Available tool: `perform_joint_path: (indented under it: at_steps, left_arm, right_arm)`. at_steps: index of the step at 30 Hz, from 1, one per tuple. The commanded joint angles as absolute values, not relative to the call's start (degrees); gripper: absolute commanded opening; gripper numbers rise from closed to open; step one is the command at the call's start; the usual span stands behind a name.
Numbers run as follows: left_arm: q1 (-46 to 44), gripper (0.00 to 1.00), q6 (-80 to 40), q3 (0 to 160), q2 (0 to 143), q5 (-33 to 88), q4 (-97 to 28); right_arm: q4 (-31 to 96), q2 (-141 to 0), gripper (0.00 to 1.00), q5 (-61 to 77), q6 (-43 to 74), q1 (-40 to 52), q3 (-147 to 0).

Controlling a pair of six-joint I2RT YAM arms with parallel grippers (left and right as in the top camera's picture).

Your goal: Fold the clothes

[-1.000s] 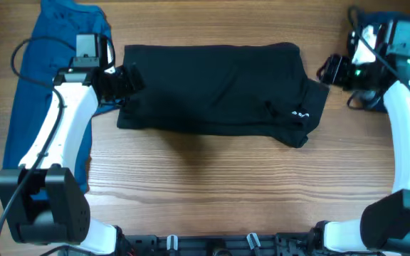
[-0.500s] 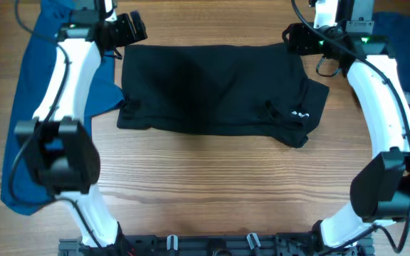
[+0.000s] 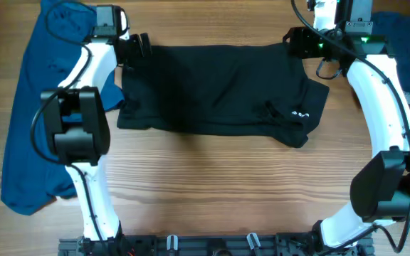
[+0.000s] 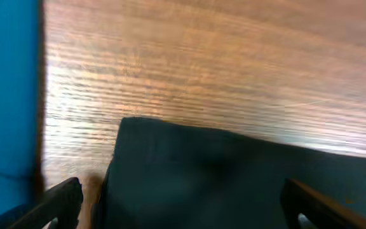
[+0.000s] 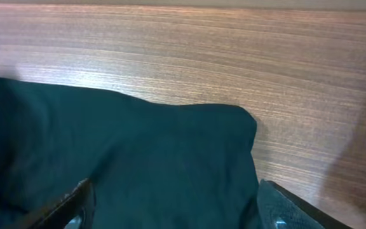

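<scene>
The black garment lies spread flat in the middle of the table, its tiny white logo near the right hem. My left gripper hovers open at its far left corner, and the left wrist view shows that corner between the left gripper's spread fingers. My right gripper stands open at the far right corner; the black cloth fills the gap of the right gripper between its fingers. The bright blue T-shirt lies crumpled along the left side.
A stack of dark blue folded clothes sits at the far right corner behind the right arm. Bare wooden table runs in front of the black garment. The blue T-shirt lies close beside the left gripper.
Both arms have swung from the garment's left and right ends up to its far corners. In the last half second the left gripper dropped closer to its corner.
</scene>
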State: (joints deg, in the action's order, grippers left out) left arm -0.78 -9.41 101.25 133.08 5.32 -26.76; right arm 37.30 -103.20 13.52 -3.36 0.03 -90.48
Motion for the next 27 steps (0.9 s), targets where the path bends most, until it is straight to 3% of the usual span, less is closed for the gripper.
perform_joint_path:
  at_steps: [1,6,8,11,16,21,27]
  left_arm:
    - [-0.47,0.97,-7.88,102.56,134.93,3.51,-25.12]
    - [-0.47,0.92,-7.86,102.56,135.06,2.07,-22.41]
    - [-0.47,0.86,-7.86,102.56,135.37,2.07,-21.82]
    - [-0.54,0.52,-7.64,102.54,136.29,2.07,-21.82]
    - [-0.51,0.37,-7.66,102.54,138.34,1.93,-23.14]
    - [-0.51,0.04,-7.79,102.65,138.32,1.8,-22.24]
    - [-0.51,0.04,-8.16,102.87,132.16,-1.19,-26.59]
  right_arm:
    - [37.71,-103.31,0.81,14.28,-4.34,0.14,-90.74]
    - [37.91,-103.31,0.8,14.31,-4.27,0.14,-90.74]
    - [38.17,-103.31,0.79,14.31,-4.29,0.14,-90.74]
    - [38.35,-103.31,0.77,14.28,-4.29,0.14,-90.74]
    - [38.44,-103.31,0.76,14.28,-4.32,0.14,-90.74]
    - [37.71,-103.42,0.7,14.24,-4.54,0.14,-90.15]
    - [33.43,-106.74,0.68,14.09,-4.25,0.14,-89.49]
